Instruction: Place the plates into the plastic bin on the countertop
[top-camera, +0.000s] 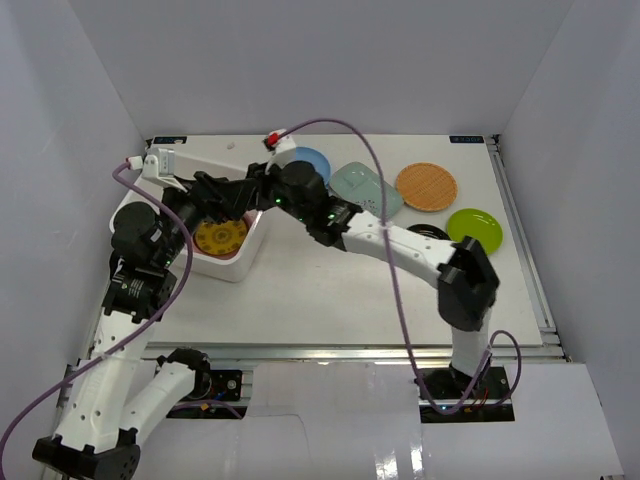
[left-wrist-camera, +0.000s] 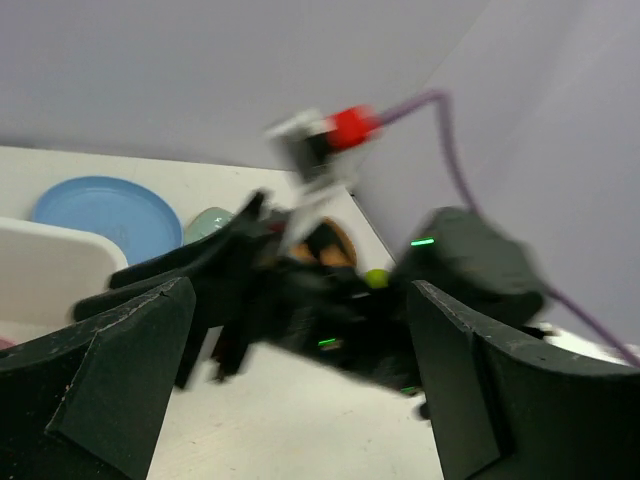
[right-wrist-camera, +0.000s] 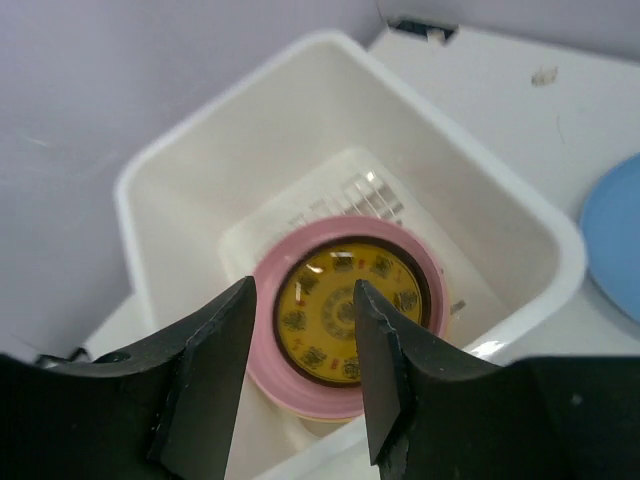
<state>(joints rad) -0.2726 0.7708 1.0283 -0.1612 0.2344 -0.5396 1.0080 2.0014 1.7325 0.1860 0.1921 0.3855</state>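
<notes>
The white plastic bin (top-camera: 243, 262) stands at the left of the countertop (top-camera: 330, 290). In it a yellow plate with a dark pattern (right-wrist-camera: 345, 310) lies on a pink plate (right-wrist-camera: 268, 352). My right gripper (right-wrist-camera: 303, 290) hangs open and empty above them, reaching over the bin (top-camera: 228, 200). My left gripper (left-wrist-camera: 300, 290) is open and empty over the bin's far side (top-camera: 193, 190), facing the right arm. Outside the bin lie a blue plate (top-camera: 314, 160), a pale green dish (top-camera: 362, 187), an orange textured plate (top-camera: 426, 186), a lime green plate (top-camera: 474, 228) and a black plate (top-camera: 428, 232), partly hidden.
The right forearm (top-camera: 400, 245) stretches across the middle of the table. White walls close in the back and sides. A metal rail (top-camera: 340, 352) runs along the near edge. The left wrist view is blurred and filled by the right arm (left-wrist-camera: 460, 270).
</notes>
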